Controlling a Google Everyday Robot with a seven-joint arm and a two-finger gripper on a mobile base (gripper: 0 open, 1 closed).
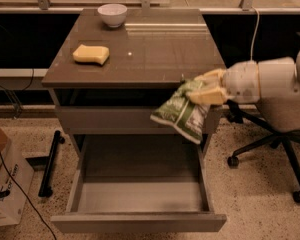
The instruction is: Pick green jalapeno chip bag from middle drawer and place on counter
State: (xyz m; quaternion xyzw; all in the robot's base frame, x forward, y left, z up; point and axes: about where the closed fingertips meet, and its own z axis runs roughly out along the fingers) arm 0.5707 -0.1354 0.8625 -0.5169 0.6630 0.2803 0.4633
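The white arm (270, 81) extended in from the right, forearm roughly level. Its end effector (200, 88) pointed left at the front right edge of the counter (155, 54), tan fingers (210, 76) clamped on the top of the green jalapeno chip bag (182, 115), which hung beneath.

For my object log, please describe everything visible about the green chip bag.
The green jalapeno chip bag is a crinkly green packet with white printing. It hangs tilted from the end effector, which pinches its upper end at the front edge of the counter. It is in the air above the open middle drawer.
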